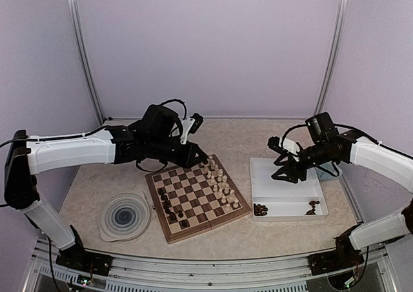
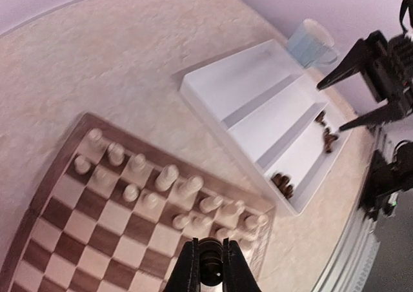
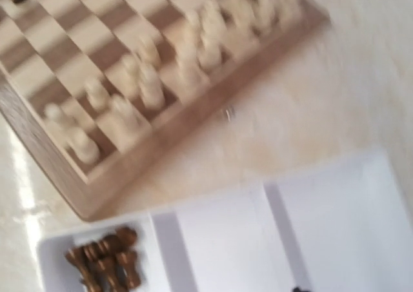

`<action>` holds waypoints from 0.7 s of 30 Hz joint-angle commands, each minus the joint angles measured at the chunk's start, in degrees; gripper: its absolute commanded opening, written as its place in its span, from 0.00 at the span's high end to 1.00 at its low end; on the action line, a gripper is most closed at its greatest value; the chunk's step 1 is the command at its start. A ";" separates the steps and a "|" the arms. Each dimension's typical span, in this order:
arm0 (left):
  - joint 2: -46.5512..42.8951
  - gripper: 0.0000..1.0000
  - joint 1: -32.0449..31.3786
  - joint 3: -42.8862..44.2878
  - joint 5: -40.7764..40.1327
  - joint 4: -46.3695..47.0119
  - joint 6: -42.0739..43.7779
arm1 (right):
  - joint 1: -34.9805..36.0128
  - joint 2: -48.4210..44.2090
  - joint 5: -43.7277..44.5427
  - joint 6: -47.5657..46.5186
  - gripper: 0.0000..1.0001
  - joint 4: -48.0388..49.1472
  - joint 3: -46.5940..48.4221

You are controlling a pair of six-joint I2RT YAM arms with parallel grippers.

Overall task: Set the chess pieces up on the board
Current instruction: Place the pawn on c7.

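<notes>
The board (image 1: 208, 223) lies mid-table. Cream chess pieces (image 1: 219, 179) fill its right side, and several dark ones (image 1: 171, 205) stand on its left. My left gripper (image 1: 203, 158) hovers over the board's far right corner. In the left wrist view it (image 2: 211, 250) is shut on a dark chess piece (image 2: 211, 266) above the cream ranks (image 2: 168, 176). More dark pieces (image 1: 260, 209) lie in the white tray (image 1: 287, 195). My right gripper (image 1: 273, 160) hangs open and empty over the tray. Its fingers (image 2: 342, 69) are spread apart; they are almost out of frame in the right wrist view.
A round blue-swirl plate (image 1: 124, 216) sits left of the board. A pale cup (image 2: 313, 40) stands beyond the tray, behind the right arm. A second small cluster of dark pieces (image 1: 312, 207) lies at the tray's right end. The right wrist view is blurred.
</notes>
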 commanded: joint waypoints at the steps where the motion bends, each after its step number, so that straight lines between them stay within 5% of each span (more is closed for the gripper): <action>1: -4.57 0.99 0.21 -5.67 -10.50 -15.39 10.04 | -2.89 -1.59 -0.57 2.93 0.44 7.99 -5.59; 21: -2.60 0.96 -1.54 -9.85 -10.52 -19.70 15.40 | -4.23 -0.60 -2.19 2.27 0.45 9.28 -8.09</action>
